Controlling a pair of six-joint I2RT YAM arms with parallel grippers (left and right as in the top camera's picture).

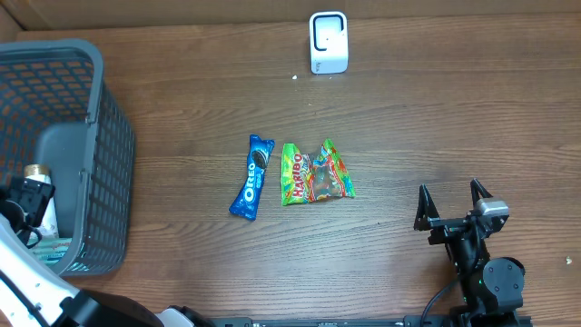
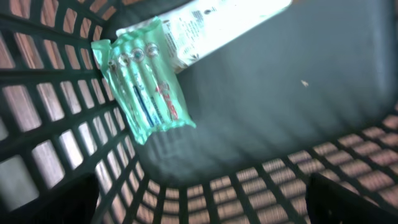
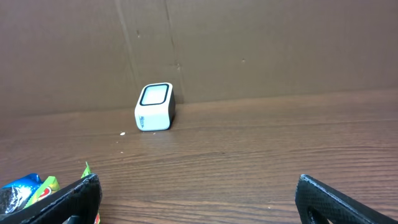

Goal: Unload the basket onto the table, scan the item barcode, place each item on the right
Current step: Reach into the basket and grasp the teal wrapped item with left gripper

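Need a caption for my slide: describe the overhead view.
Oreo pack and Haribo bag lie side by side on the wooden table, white scanner beyond them, right pincer open nearby.

Wood-grain table, glossy Oreo wrapper — seemingly foil, plastic lattice basket

Overhead: soft, even light from above on the wooden table, shadows faint and short, picture sharp. Left wrist: dim inside the basket, near basket wall blurred, white carton blown out to glare, small highlights on the green plastic pack. Right wrist: even warm light, scanner crisp, dark fingers at the bottom corners fairly sharp.
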